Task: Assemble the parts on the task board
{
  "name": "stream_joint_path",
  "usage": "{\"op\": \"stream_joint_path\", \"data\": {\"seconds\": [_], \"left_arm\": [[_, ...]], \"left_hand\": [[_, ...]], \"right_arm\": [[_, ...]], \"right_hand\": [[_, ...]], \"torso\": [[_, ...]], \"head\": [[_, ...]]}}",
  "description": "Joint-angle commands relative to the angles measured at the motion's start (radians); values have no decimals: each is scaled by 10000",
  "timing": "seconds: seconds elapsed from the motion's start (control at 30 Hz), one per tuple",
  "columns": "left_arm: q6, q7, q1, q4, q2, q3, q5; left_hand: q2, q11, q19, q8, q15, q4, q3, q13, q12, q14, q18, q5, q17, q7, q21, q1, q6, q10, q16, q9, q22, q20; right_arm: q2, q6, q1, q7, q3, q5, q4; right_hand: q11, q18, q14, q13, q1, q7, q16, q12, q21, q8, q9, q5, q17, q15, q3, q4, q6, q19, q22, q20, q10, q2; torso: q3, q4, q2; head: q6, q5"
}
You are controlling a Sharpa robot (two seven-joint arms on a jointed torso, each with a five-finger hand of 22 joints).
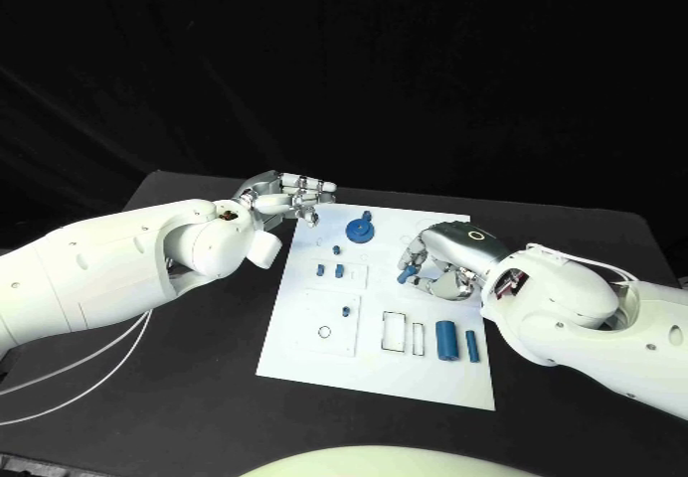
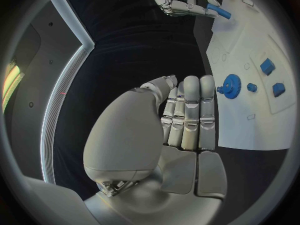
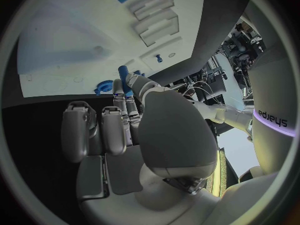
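**Right hand carries a peg over the board**

We see the right hand (image 1: 441, 260) at centre frame pinching a small blue part (image 1: 408, 268) in its fingers (image 3: 122, 92) above the task board (image 1: 323, 343), presumably to seat it. The left hand (image 1: 284, 197), upper left by the board's corner near the blue gear (image 1: 360, 232), holds nothing, fingers straight and together.

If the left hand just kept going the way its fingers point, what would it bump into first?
Probably the blue gear at the near corner of the board. The left hand has fingers straight, aimed toward it; its height above the board is unclear, so it might pass over.
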Motion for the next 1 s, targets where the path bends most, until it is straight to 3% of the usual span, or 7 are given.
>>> {"op": "stream_joint_path", "data": {"seconds": [0.03,0.23,0.37,0.7,1.0], "left_arm": [[107,49,9,3,39,4,-15],[113,49,9,-20,90,-5,-15],[109,50,9,-34,126,-8,-15],[113,43,10,-47,217,-12,-15],[126,34,11,-40,236,-12,-15]], "left_hand": [[106,8,29,-5,57,-45,-5,16,46,-5,105,-18,-9,44,-37,3,-34,-64,33,-9,-9,19],[106,8,29,-5,57,-45,-5,16,46,-5,105,-18,-9,44,-37,3,-34,-64,33,-9,-9,19],[106,8,29,-5,57,-45,-5,16,46,-5,105,-18,-9,44,-37,3,-34,-64,33,-9,-9,19],[124,7,38,-1,56,-56,0,17,60,-7,105,-16,-17,45,-32,14,-36,-72,35,-13,-2,19],[124,7,38,-1,56,-56,0,17,60,-7,105,-16,-17,45,-32,14,-36,-72,35,-13,-2,19]], "right_arm": [[97,-436,-10,121,4,121,227],[624,-549,-190,324,3,377,555],[1096,-544,-399,441,-5,433,517],[2188,-376,-996,647,-91,408,-216],[2683,-187,-1230,648,-189,238,-830]], "right_hand": [[-2,-119,468,-11,43,25,50,7,61,35,0,9,10,-69,58,4,26,87,1894,-41,65,23],[4,-119,471,-13,41,33,56,-6,61,28,-1,39,17,-67,79,-9,22,87,1897,-43,61,21],[10,-114,470,-16,38,40,53,-19,35,18,-3,56,9,-64,95,-18,12,77,1891,-44,52,21],[16,-106,468,-19,37,47,47,-33,-6,8,-4,77,-5,-61,117,-30,4,61,1881,-44,44,30],[20,-104,467,-21,33,53,43,-41,-18,2,-5,88,-13,-58,128,-36,-3,56,1879,-44,38,33]], "torso": [[-6,0,12],[-13,13,11],[-12,4,9],[-10,-1,23],[-3,8,28]], "head": [[2,25],[-53,177],[-100,274],[-181,496],[-249,554]]}}
